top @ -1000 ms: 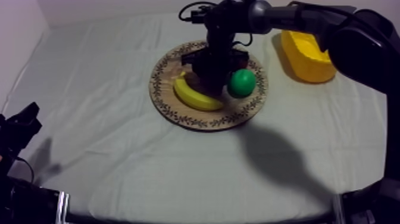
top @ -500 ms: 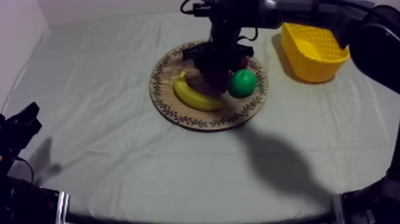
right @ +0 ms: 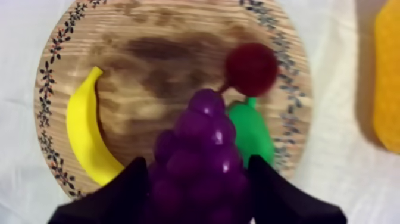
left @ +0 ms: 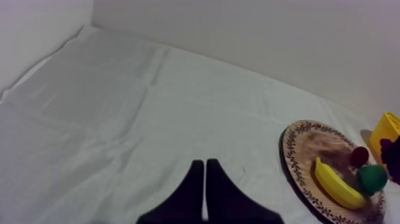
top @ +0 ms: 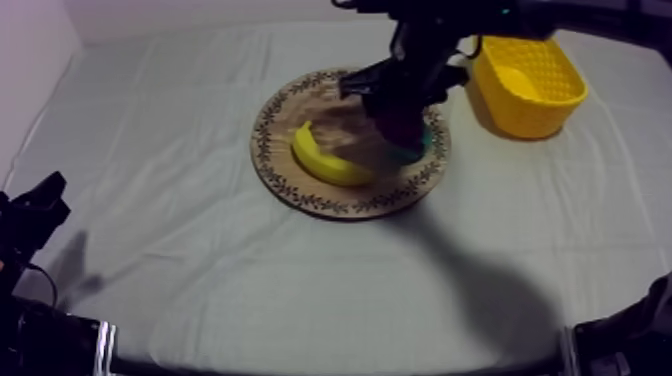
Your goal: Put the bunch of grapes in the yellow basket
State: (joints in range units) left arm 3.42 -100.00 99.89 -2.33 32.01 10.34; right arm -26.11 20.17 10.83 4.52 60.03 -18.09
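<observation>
My right gripper [right: 199, 193] is shut on the purple bunch of grapes [right: 199, 155] and holds it above the round wooden board [right: 149, 53]. In the top view that gripper [top: 402, 112] hangs with the grapes [top: 400, 128] over the board's [top: 300, 190] right half, a short way left of the yellow basket [top: 525, 85]. On the board lie a banana [top: 325, 158], a green pear [right: 253, 131] and a small red fruit [right: 251, 68]. My left gripper [left: 204, 190] rests shut low at the table's left side [top: 35, 215].
The basket [right: 387, 77] stands at the far right of the table, just beyond the board's rim. The left wrist view looks across bare cloth to the board [left: 300, 155], the banana [left: 336, 184] and the pear [left: 372, 177].
My right gripper has risen off the board with the grapes and shifted right, toward the basket. The pear is now partly hidden beneath it. The left arm has stayed still.
</observation>
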